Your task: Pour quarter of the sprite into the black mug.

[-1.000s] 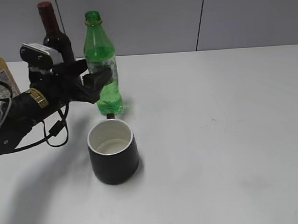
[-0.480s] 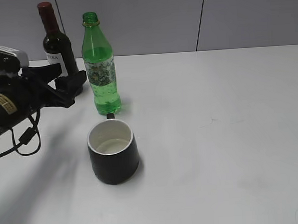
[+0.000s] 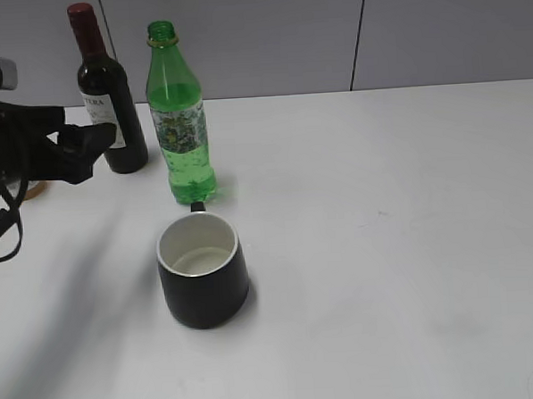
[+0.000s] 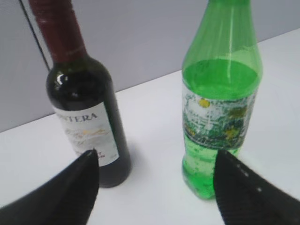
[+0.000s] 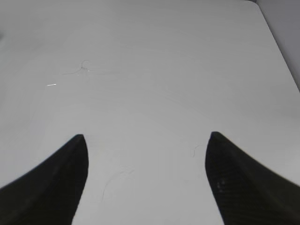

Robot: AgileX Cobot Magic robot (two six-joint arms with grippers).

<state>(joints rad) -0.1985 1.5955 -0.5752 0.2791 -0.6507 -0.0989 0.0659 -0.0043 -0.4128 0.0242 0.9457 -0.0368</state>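
The sprite (image 3: 180, 123), a tall green capless bottle with a mottled label, stands upright at the back of the white table; it also shows in the left wrist view (image 4: 219, 98). The black mug (image 3: 201, 270) with a white inside stands in front of it, a little liquid at its bottom. My left gripper (image 3: 89, 142) is open and empty at the far left, well apart from the sprite; its jaws (image 4: 154, 157) frame the gap between the two bottles. My right gripper (image 5: 147, 140) is open and empty over bare table; it is out of the exterior view.
A dark wine bottle (image 3: 105, 96) with a red top stands left of the sprite, close to my left gripper, and shows in the left wrist view (image 4: 84, 103). The white table (image 3: 385, 247) stretches right and forward. A grey wall runs behind.
My left gripper has let go of the sprite and drawn back to the left, away from it. The sprite stands where it was set down. The mug has not moved.
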